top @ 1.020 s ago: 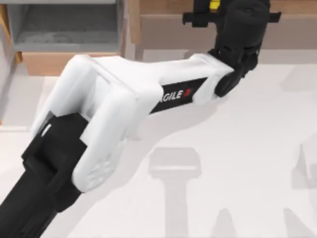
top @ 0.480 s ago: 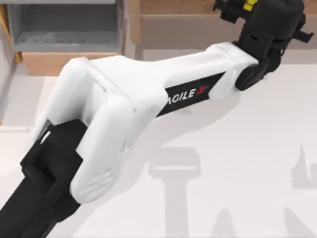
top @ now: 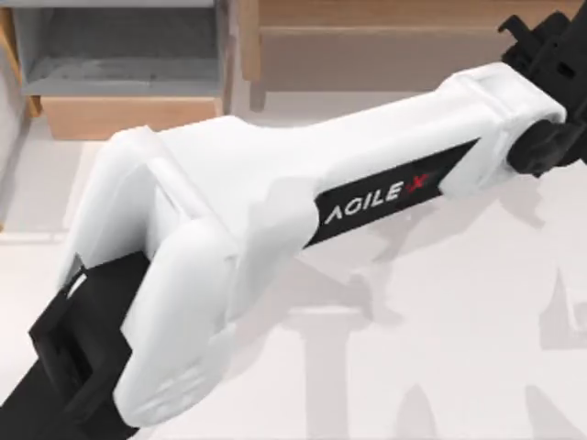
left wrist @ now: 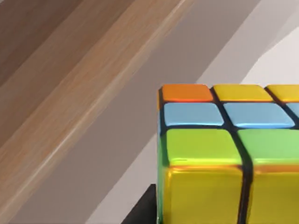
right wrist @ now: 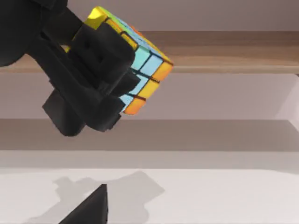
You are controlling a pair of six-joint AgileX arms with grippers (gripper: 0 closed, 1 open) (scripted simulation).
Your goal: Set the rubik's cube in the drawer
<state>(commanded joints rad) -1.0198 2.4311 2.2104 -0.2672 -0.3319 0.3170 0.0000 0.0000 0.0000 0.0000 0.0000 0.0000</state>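
The drawer [top: 128, 82], tan-fronted with a matte grey inside, sits open at the top view's far left. The left gripper [right wrist: 100, 79] (blocky, black) is clenched on the glossy rubik's cube [right wrist: 140, 70], aloft at far right before the long wooden shelf [top: 385, 37], above the pale tabletop [top: 440, 348].

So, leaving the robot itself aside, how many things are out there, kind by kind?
Multicoloured tiled puzzle cube, gripped by the left hand in front of the shelf: 1
Boxy drawer with tan wooden front and grey inside: 1
Long brown wooden shelf: 1
Total: 3
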